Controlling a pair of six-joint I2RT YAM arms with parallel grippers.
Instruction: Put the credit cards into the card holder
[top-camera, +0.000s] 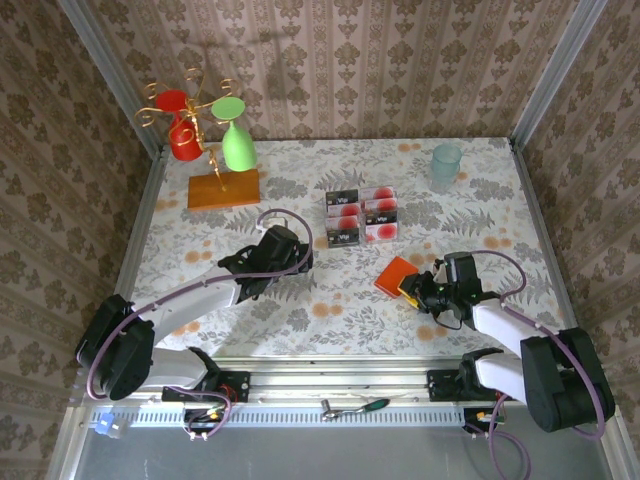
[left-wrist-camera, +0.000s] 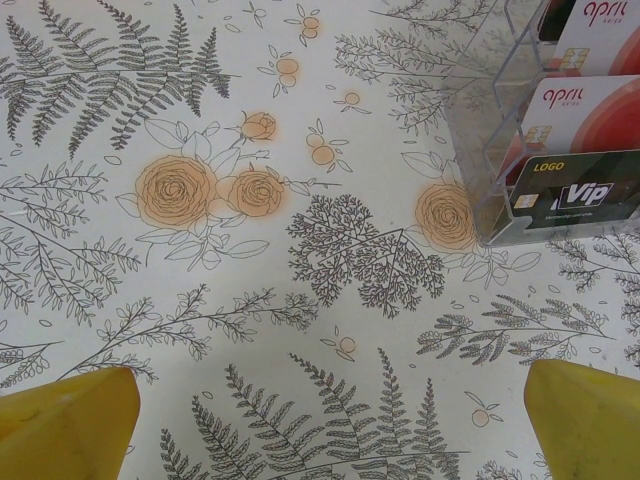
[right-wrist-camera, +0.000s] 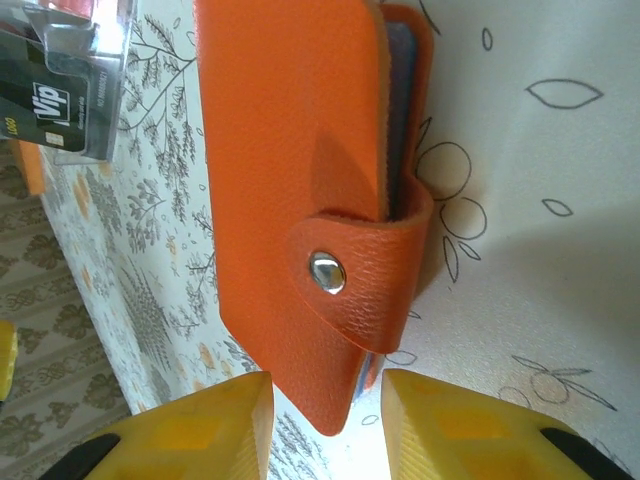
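The credit cards lie in two rows in a clear tray at mid-table, pale with red blotches, some black. In the left wrist view a black VIP card and pale red ones sit at the upper right. My left gripper hovers open left of them over bare cloth. The card holder, an orange wallet snapped closed, lies to the right. My right gripper is open, and the wallet's near corner pokes between its yellow fingers without being clamped.
A wire stand on an orange wooden base carries a red cup and a green glass at the back left. A pale teal cup stands at the back right. The clear tray wall rims the cards.
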